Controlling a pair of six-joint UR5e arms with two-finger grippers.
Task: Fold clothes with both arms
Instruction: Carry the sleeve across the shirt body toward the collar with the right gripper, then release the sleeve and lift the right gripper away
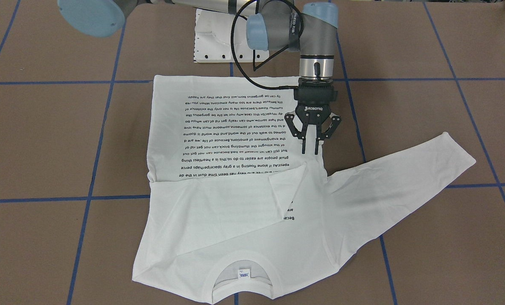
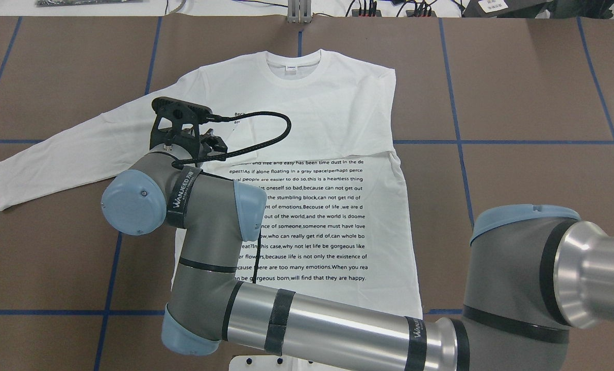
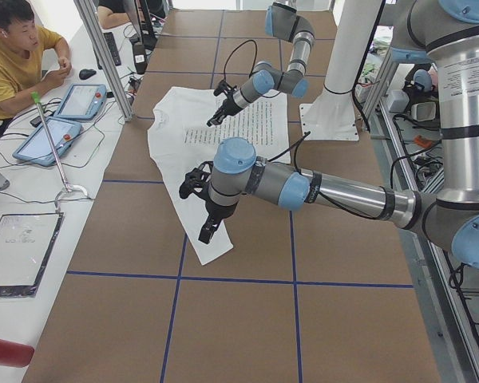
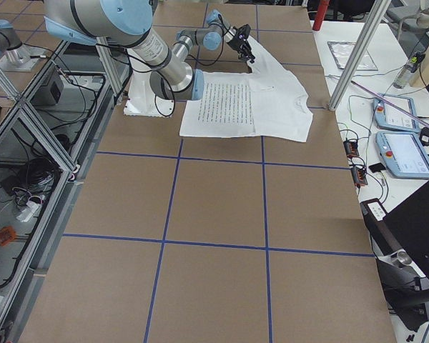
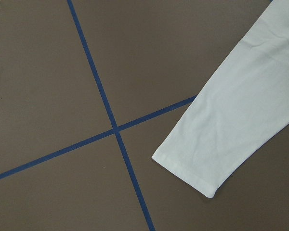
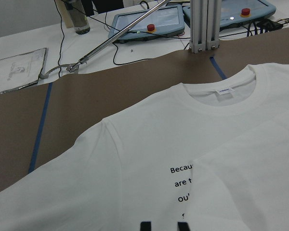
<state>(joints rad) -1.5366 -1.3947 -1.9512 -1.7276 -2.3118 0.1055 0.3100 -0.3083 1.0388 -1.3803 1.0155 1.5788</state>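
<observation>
One sleeve (image 1: 218,212) lies folded over the T-shirt (image 1: 244,127), just ahead of the right end effector (image 1: 311,150), its fingers (image 1: 304,146) slightly parted, empty. Second sleeve (image 1: 405,178) awaits, spread on the tabletop (image 1: 44,140) below the left end effector (image 3: 205,236); its grip is open and empty.

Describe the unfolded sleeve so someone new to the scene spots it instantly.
A white long-sleeved T-shirt lies print-up on the brown, blue-taped table. Its spread sleeve runs from the shoulder on the robot's left onto bare table. The other sleeve is folded across the chest, covering the top lines of text.
</observation>
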